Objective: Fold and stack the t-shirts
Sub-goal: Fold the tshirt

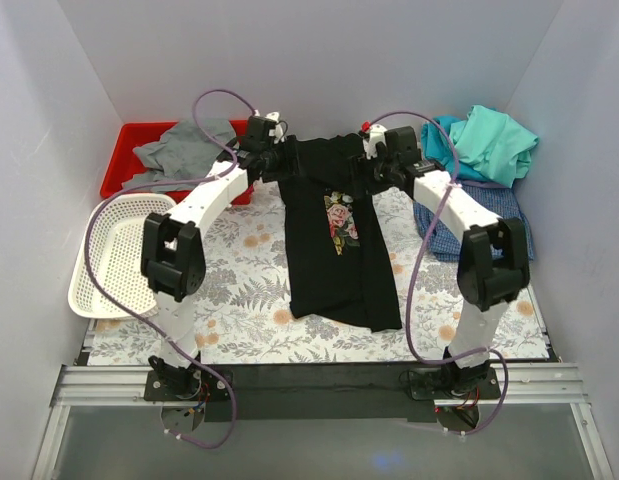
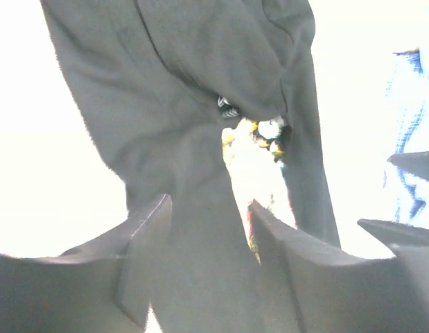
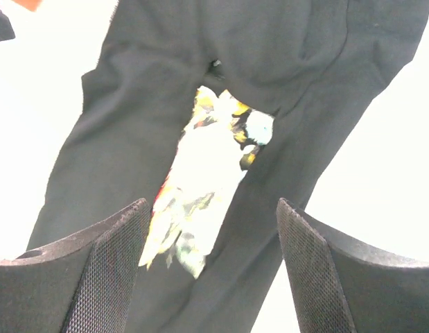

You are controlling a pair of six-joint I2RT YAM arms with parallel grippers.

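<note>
T-shirt (image 1: 489, 140), teal (overhead only)

- Your right gripper (image 3: 211, 208) stands wide open, its two fingers (image 3: 110, 270) rising from the bottom edge, mesh-textured on their inner faces.
- Beyond them lies the black t-shirt (image 3: 152, 90), bunched in long folds.
- Its pale, many-coloured print (image 3: 200, 180) shows between two folds, midway between your fingers.
- The background is glare-white.

Plain white walls (image 1: 309, 50) on three sides, even bright light, bench (image 1: 239, 295) under a cloth printed with grey leaves and orange flowers, red plastic bin (image 1: 119, 160) at its far left corner, silver metal rail (image 1: 569, 385) along its near edge.
</note>
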